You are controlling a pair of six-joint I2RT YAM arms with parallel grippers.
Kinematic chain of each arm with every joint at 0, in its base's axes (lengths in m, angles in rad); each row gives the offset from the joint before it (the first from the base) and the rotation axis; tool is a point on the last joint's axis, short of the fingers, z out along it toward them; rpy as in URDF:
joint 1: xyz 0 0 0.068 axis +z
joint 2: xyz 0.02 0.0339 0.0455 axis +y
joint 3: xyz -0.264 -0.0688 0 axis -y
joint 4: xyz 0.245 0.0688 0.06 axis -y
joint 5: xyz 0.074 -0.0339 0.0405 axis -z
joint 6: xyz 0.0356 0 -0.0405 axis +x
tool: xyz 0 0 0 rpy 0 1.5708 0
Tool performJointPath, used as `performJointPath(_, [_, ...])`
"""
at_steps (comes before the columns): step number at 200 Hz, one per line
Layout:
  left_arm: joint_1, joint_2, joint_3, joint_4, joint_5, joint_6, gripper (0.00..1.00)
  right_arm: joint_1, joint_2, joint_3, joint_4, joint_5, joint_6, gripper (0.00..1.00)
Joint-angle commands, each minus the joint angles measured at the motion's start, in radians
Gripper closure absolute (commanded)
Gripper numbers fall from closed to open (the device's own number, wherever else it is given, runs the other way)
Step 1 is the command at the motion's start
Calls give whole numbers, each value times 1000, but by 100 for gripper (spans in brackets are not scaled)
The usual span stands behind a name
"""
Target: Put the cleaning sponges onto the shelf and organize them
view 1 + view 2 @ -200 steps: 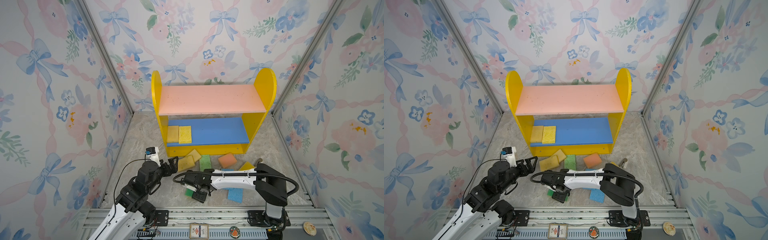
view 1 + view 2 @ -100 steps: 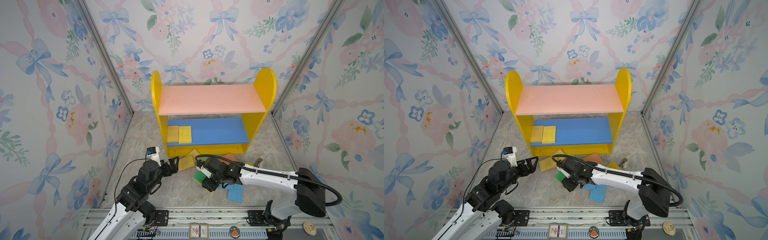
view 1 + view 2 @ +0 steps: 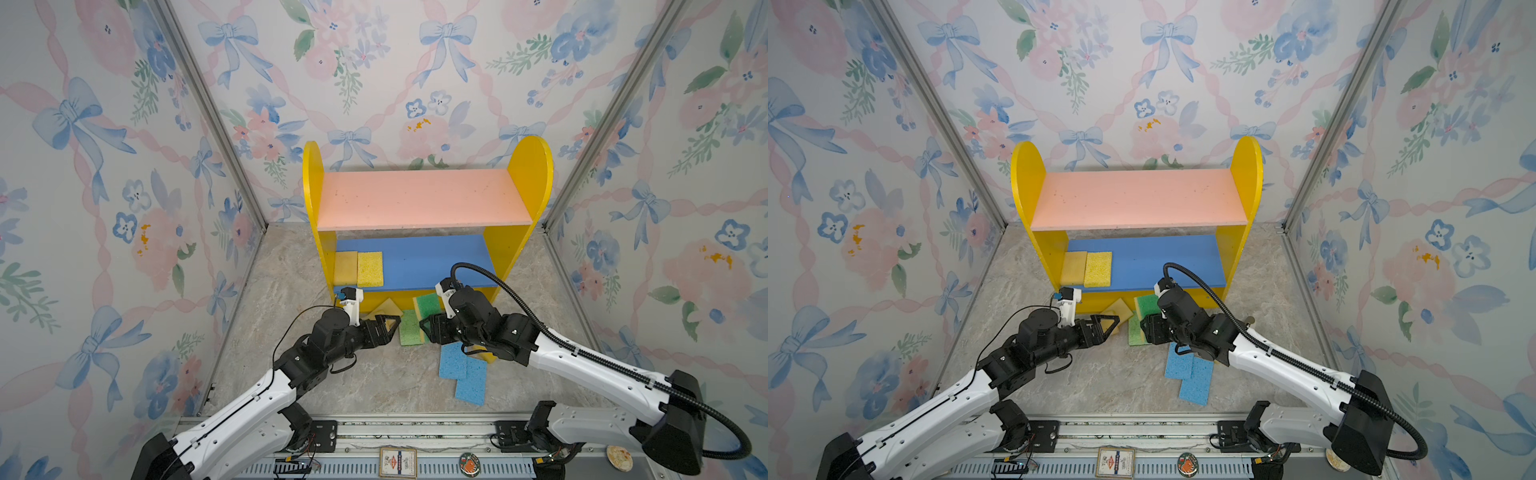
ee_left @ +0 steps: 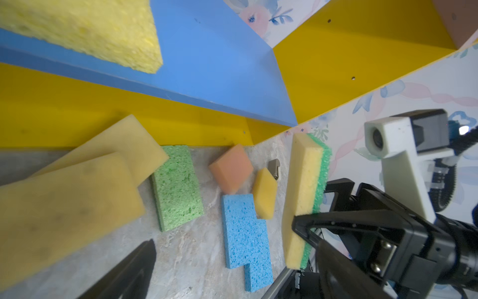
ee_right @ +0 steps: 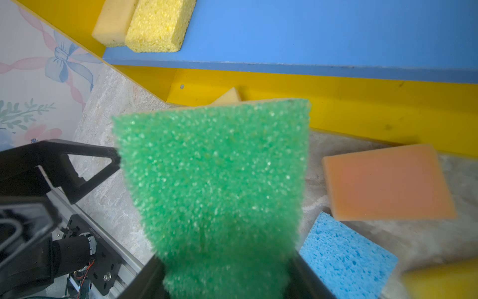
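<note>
Got the dark green scouring sponge with yellow foam backing [image 3: 428, 304] pinched in the right gripper [image 3: 430, 323]: clamped on its two long side edges near one short end, fingers [image 5: 309, 281] flanking it in the right wrist view, green face toward that camera, most of the pad sticking out past the fingertips toward the yellow base strip [image 5: 362, 103]. Holding it off the marble-patterned floor [image 3: 374, 386], in front of the small two-tier wooden shelf [image 3: 530, 178], short of both boards. Seeing the left gripper [image 3: 390, 325] spread wide and carrying nothing, one fingertip just beside the held pad's edge; can't tell contact. Near the held pad, flat on the floor: light green porous sponge [image 4: 177, 186], beside two overlapping tan-yellow foam sponges [image 4: 77, 202] up against the base strip. Further along: orange foam sponge [image 4: 230, 168], then small yellow sponge [image 4: 263, 194] overlapping a corner of two light blue cellulose sponges [image 4: 240, 227], themselves partly stacked. Already on the blue lower board [image 3: 424, 259], at its left end, touching side by side: pale yellow foam sponge [image 3: 345, 268] and bright yellow porous sponge [image 3: 370, 269].
</note>
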Motion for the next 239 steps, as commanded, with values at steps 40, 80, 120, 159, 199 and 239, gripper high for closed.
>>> performJointPath(40, [-39, 106, 16, 259, 47, -66, 4, 89, 29, 65, -58, 63, -58, 40])
performJointPath(80, [-74, 159, 19, 305, 43, -77, 16, 127, 63, 99, -48, 55, -74, 39])
performJointPath(120, [-84, 171, 19, 317, 34, -76, 45, 141, 74, 105, -47, 49, -78, 39])
performJointPath(159, [-86, 153, 7, 318, 20, -74, 74, 141, 67, 106, -52, 49, -76, 39])
performJointPath(199, [-85, 143, -7, 318, 16, -76, 86, 141, 67, 110, -48, 39, -74, 26])
performJointPath(239, [-69, 90, -1, 259, 0, -46, 86, 101, 3, 108, -92, -37, -120, 2])
